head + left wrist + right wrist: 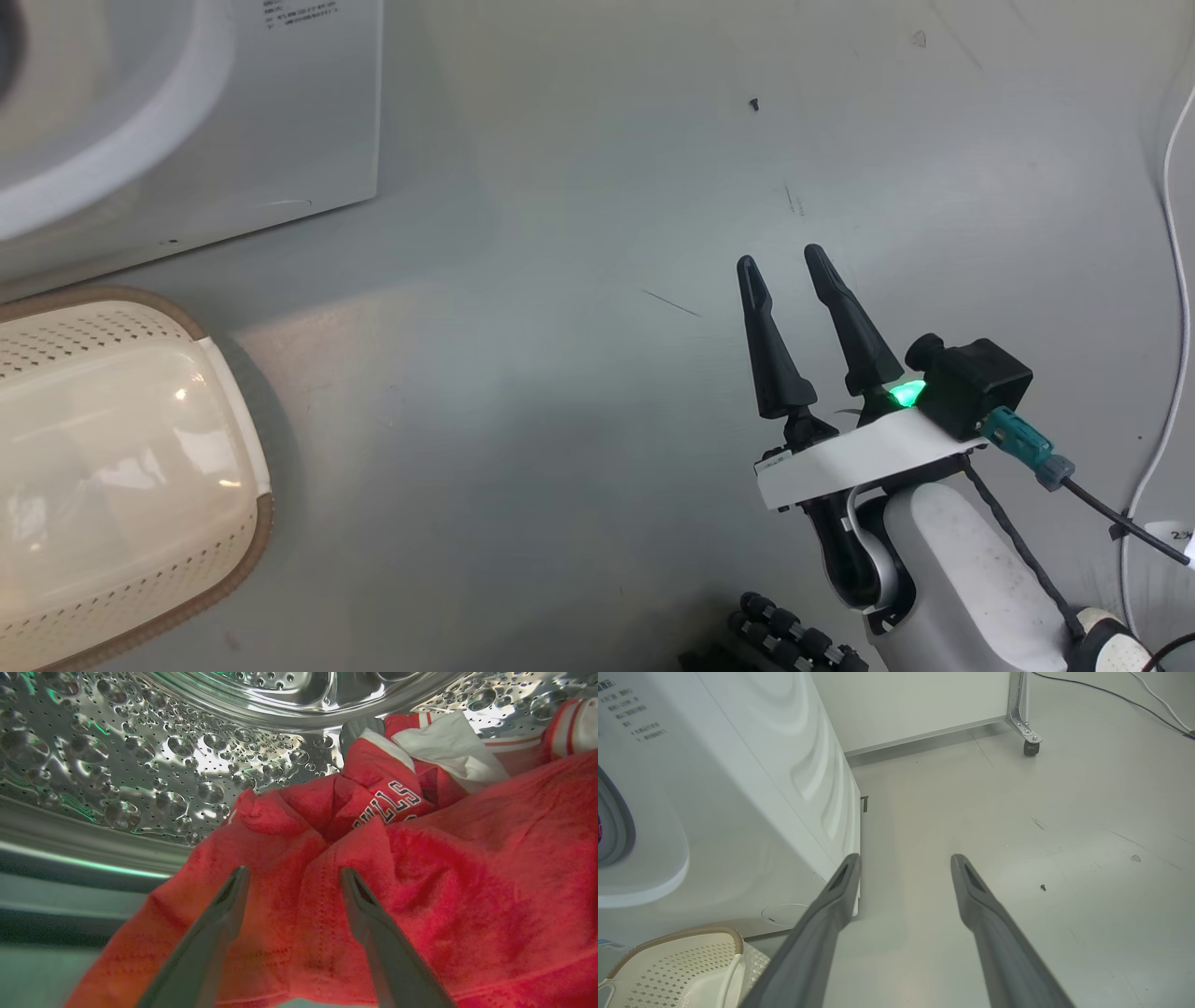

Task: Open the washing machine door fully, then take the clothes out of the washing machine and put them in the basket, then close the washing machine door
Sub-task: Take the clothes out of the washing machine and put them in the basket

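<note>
Reaching left gripper (294,871): its wrist view looks into the perforated steel drum (140,765), with both dark fingers stretched forward and slightly downward over the laundry.
Left fingers: spread well apart and clamped on nothing; a rumpled ridge of red cloth lies in the gap between the tips.
Contact: the tips sit right at the fabric, perhaps resting on it, though the wrist view is too close to tell.
Clothes (420,868): a red heap on the drum's lower wall, spilling toward the opening; the letters "LLS" show on a fold just beyond the fingertips, with white striped trim and a white piece farther back.
Right gripper (780,257): held well above the grey floor (560,373), fingers pointing up the head view and leaning a little left.
Right fingers: apart, with only bare floor between them.
Washing machine (752,788): to the left of the right gripper, its front corner just beside the left finger in the right wrist view.
Basket (93,336): on the floor directly before the machine's front, well apart from the right gripper, with no clothes inside.
Cables (1178,280): running along the floor at the right edge.
</note>
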You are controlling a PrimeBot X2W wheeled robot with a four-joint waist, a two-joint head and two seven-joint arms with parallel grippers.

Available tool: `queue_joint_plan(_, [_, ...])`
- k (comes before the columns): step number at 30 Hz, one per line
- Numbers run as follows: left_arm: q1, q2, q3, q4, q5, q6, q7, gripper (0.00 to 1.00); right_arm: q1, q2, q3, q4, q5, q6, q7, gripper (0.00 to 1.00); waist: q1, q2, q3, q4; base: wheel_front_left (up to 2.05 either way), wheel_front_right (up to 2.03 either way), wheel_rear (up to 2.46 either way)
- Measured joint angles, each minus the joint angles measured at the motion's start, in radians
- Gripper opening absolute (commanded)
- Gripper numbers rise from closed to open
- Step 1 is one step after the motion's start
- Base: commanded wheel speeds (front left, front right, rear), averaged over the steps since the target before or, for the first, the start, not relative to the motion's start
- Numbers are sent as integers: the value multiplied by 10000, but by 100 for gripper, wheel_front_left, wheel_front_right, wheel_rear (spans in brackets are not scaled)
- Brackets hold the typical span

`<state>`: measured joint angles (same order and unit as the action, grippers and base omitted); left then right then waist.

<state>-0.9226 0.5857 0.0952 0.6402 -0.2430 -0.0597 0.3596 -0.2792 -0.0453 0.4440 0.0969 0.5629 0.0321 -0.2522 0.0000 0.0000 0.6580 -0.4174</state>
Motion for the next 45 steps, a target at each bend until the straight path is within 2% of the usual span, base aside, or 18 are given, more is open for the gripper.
queue_joint_plan(6, [-520, 127, -249, 13, 52, -165, 276, 100, -236, 0, 63, -150, 73, -42, 0, 100, 0, 0, 252, -50, 0, 0, 0])
queue_joint_plan(11, [-673, 451, -265, 290, 203, -221, 454, 100, -407, 2, 153, -255, 192, -86, -2, 100, 0, 0, 434, -154, 0, 0, 0])
queue_joint_plan(19, [-944, 474, -320, 591, 205, -249, 449, 100, -409, 2, 136, -255, 326, -171, -2, 100, 0, 0, 497, -233, 0, 0, 0])
queue_joint_plan(20, [-974, 472, -330, 625, 203, -249, 466, 57, -410, 2, 128, -255, 328, -171, -2, 100, 0, 0, 492, -233, 0, 0, 0])
queue_joint_plan(21, [-990, 470, -345, 644, 203, -249, 485, 0, -412, 2, 119, -255, 328, -173, -2, 100, 0, 0, 486, -231, 0, 0, 0])
queue_joint_plan(29, [-1126, 387, -466, 936, 201, -336, 410, 0, -520, 2, 94, -245, 322, -192, -2, 100, 0, 0, 398, -166, 0, 0, 0])
queue_joint_plan(34, [-1126, 96, -545, 1179, 199, -336, 132, 0, -520, 0, -38, -155, 244, -249, -2, 100, 0, 0, 244, -57, 0, 0, 0])
queue_joint_plan(45, [-1039, -640, -606, 1515, 121, -349, -1411, 0, -522, 0, -276, 100, -92, -245, -2, 100, 0, 0, -320, 345, 0, 0, 0])
